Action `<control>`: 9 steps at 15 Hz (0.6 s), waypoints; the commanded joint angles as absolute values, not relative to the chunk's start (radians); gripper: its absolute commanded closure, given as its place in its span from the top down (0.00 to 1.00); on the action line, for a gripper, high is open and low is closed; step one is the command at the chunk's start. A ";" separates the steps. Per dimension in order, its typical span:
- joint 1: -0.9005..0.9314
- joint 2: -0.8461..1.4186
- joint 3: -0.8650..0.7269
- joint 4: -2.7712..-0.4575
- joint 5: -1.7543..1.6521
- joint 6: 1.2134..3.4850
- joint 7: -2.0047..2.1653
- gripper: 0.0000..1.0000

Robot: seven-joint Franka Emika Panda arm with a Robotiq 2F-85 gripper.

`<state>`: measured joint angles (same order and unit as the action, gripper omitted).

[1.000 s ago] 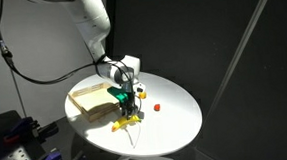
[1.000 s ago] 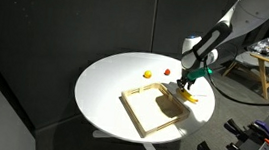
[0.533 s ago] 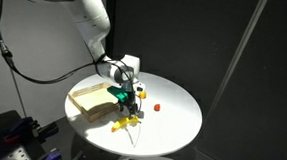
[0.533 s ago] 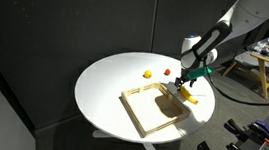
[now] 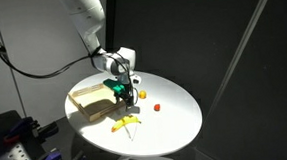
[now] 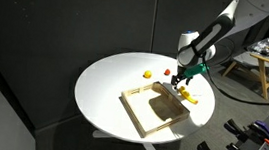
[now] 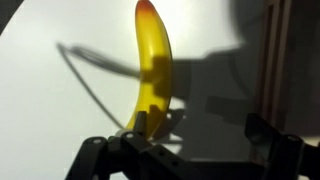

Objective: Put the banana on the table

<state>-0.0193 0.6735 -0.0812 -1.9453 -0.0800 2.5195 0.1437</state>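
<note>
The small curved yellow banana (image 5: 126, 124) lies flat on the white round table (image 5: 178, 123), just off the wooden tray's near corner; it also shows beside the tray in an exterior view (image 6: 189, 97). My gripper (image 5: 127, 95) hangs open a little above it, holding nothing, and it is open in the exterior view (image 6: 181, 81) too. In the wrist view the banana (image 7: 153, 65) stretches away from the left fingertip across the white top. The gripper (image 7: 200, 130) is spread wide with only shadow between its fingers.
A shallow light-wood tray (image 5: 84, 98) sits behind the gripper, seen also in an exterior view (image 6: 140, 117); its edge (image 7: 276, 60) runs down the right of the wrist view. A tiny red object (image 5: 156, 106) and a tiny round yellow object (image 6: 147, 74) lie further across the table.
The gripper has opened, let go of the banana and risen; the banana now rests on the table by itself.
</note>
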 commanded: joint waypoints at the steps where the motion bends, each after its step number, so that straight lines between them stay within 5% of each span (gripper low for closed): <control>1: 0.001 0.571 -0.064 -2.011 -0.073 2.464 0.112 1.00; 9: 0.048 0.416 -0.025 -2.079 -0.079 2.318 0.104 1.00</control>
